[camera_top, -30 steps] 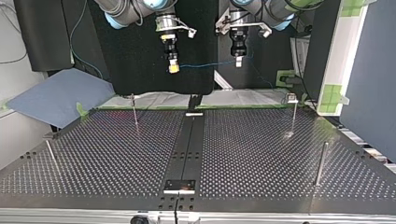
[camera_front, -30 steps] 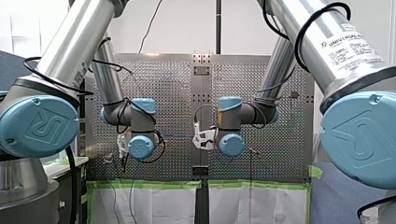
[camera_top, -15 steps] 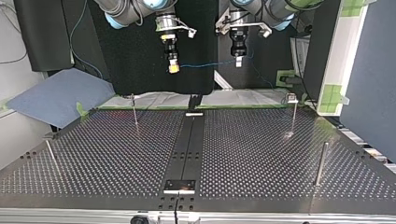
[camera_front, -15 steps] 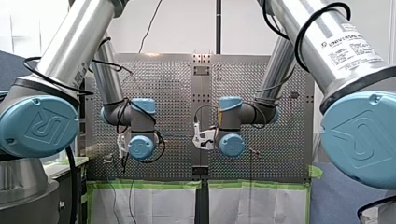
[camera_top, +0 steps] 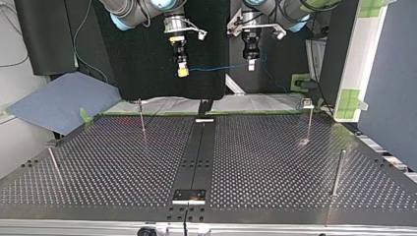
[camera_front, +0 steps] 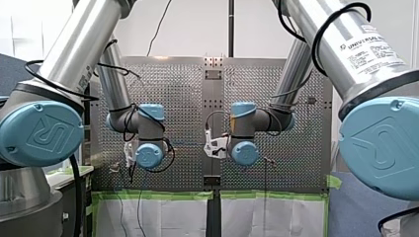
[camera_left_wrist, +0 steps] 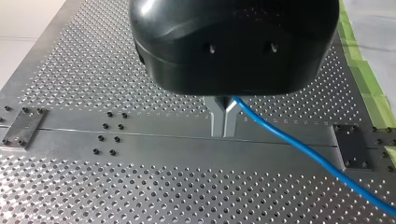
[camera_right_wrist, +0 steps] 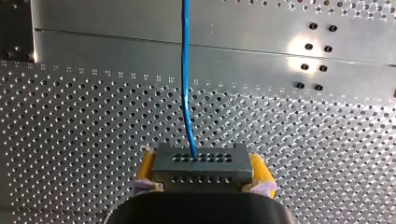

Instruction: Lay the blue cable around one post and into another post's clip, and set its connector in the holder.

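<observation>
Both grippers hang high above the table (camera_top: 123, 162). The right gripper (camera_right_wrist: 201, 158) clamps the grey connector (camera_right_wrist: 205, 173), and the left gripper (camera_left_wrist: 223, 122) nips the blue cable (camera_top: 216, 67) strung between them. Lower together, I'd say, cable lightly taut, before rounding a post (camera_top: 309, 120).

Both arms are reaching forward, my left arm (camera_front: 79, 49) coming in from the front view's left and my right arm (camera_front: 346, 49) from its right. Elbows are bent, and my left wrist (camera_front: 149, 155) and my right wrist (camera_front: 244, 153) sit close together near the middle. Over in the top view, my right gripper (camera_top: 183, 73) and my left gripper (camera_top: 251, 65) hang straight down, side by side at nearly the same height. The right one has its yellow pads (camera_right_wrist: 146, 167) clamped on either end of a dark connector (camera_right_wrist: 201, 168). The left one has its slim metal fingers (camera_left_wrist: 216, 116) pressed together, pinching the blue cable (camera_left_wrist: 299, 145).
</observation>
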